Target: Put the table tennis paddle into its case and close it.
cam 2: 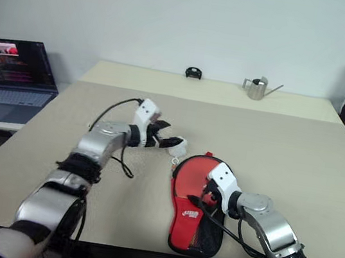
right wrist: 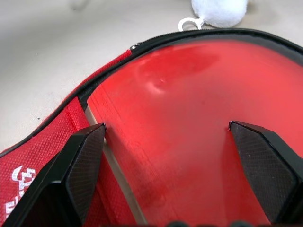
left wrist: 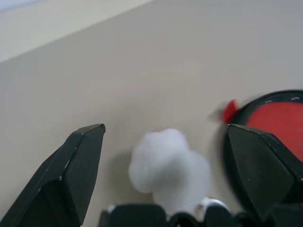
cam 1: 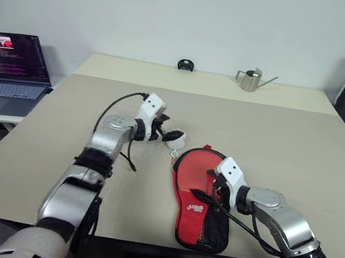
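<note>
Paddle first: the round red rubber-faced table tennis paddle (right wrist: 189,123) lies partly inside the case (cam 1: 197,218), a paddle-shaped soft pouch with a red side, black mesh and a white logo, which rests flat near the front edge of the wide beige table (cam 1: 288,140), at about five o'clock from the table's middle. The paddle's red face shows through the case's open round end, where the black zip edge curves around it; the handle is hidden inside the narrow end. A white fluffy pompom charm (cam 1: 177,139) lies on the table just beyond the case's round end, at roughly eleven o'clock from it, joined to the zip by a small ring.

The left gripper (cam 1: 170,133) has its two black fingers spread wide and holds nothing; it hovers right at the pompom, which sits between the fingers (left wrist: 78,170) in the left wrist view. The right gripper (cam 1: 214,186) is likewise spread wide and empty, poised low over the paddle's red face, with one finger (right wrist: 80,165) near the case's red fabric edge; whether it touches I cannot tell.

At the table's far edge, near twelve o'clock, stand a small black object (cam 1: 184,65) and a small metal watering can (cam 1: 251,80). An open laptop (cam 1: 9,72) sits on a separate surface at about nine o'clock.
</note>
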Tool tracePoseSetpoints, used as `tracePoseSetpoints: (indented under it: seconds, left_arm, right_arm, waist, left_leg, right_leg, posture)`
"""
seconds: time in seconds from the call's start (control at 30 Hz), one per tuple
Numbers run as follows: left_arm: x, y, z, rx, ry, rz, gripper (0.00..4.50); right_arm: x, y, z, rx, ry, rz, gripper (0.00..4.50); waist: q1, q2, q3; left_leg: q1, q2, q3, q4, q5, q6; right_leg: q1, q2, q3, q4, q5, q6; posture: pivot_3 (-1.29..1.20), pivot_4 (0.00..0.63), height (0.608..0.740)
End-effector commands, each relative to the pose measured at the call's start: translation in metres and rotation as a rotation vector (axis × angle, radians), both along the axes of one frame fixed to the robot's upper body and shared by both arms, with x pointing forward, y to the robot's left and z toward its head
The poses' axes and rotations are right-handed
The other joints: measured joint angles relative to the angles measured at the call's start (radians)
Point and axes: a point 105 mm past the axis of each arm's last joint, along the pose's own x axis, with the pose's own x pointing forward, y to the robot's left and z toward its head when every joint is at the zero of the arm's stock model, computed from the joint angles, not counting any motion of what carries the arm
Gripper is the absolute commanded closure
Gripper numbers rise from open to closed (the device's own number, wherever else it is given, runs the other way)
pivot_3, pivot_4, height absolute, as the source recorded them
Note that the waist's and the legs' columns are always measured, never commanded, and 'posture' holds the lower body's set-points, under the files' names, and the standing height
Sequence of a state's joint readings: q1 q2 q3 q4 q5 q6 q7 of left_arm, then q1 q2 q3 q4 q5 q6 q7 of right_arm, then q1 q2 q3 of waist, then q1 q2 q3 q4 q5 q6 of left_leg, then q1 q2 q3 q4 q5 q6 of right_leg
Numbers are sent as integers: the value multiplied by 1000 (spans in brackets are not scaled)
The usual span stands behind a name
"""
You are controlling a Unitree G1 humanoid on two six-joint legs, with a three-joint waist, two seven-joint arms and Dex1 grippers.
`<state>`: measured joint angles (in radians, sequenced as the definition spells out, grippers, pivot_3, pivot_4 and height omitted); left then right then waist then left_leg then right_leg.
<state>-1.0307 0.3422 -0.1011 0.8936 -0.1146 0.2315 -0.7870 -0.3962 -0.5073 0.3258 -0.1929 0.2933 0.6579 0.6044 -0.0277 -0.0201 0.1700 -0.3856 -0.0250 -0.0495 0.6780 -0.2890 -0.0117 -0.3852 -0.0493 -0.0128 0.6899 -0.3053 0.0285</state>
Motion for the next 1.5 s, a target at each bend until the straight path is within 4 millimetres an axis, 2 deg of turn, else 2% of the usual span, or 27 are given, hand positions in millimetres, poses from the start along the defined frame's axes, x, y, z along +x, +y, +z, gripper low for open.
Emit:
tracePoseSetpoints:
  seconds: [0.03,0.53,0.67,0.87,0.97,1.07,1.33,1.5]
  left_arm:
    - [10,-7,0,29,-2,26,0]
    - [0,-14,-57,75,201,56,0]
    - [-6,-19,-68,54,243,41,874]
    - [-10,-24,-71,8,269,16,2961]
    - [-9,-20,-65,-30,266,13,3911]
    - [-10,-12,-60,-78,270,6,4179]
    - [-20,13,-59,-177,286,-25,4190]
    - [-29,12,-50,-238,300,-85,4190]
  right_arm:
    - [-4,0,-5,-5,23,-10,32]
    - [-6,4,-3,28,20,-49,32]
    - [-5,3,-3,40,20,-68,0]
    - [-5,2,-3,59,24,-98,0]
    - [-2,-1,0,72,15,-132,0]
    - [3,-5,1,81,15,-171,0]
    - [7,-6,-7,47,23,-202,0]
    - [7,-5,-16,13,32,-209,0]
  waist:
    - [-1,0,0]
    - [-3,-1,0]
    - [-2,-2,-1]
    - [-1,-4,-3]
    - [0,-4,-3]
    - [-1,-4,-3]
    - [-6,-4,-3]
    - [-5,-4,-3]
  left_leg:
    - [0,0,0,0,0,0]
    - [0,0,0,0,0,0]
    - [0,0,0,0,0,0]
    - [1,0,0,1,0,0]
    - [1,-1,0,1,0,0]
    - [1,-1,0,1,0,0]
    - [1,0,1,0,0,0]
    - [2,0,1,1,0,0]
  right_leg:
    - [0,0,0,0,0,0]
    - [-1,0,1,2,0,0]
    - [-1,0,1,2,0,0]
    - [0,0,1,3,0,0]
    - [0,0,1,3,0,0]
    - [0,0,1,3,0,0]
    - [-2,0,2,4,0,0]
    - [-2,0,2,6,0,0]
  posture:
    - [0,150,740]
    - [0,150,740]
    - [0,150,740]
    - [0,150,740]
    - [0,150,740]
    - [0,150,740]
    - [0,150,740]
    - [0,150,740]
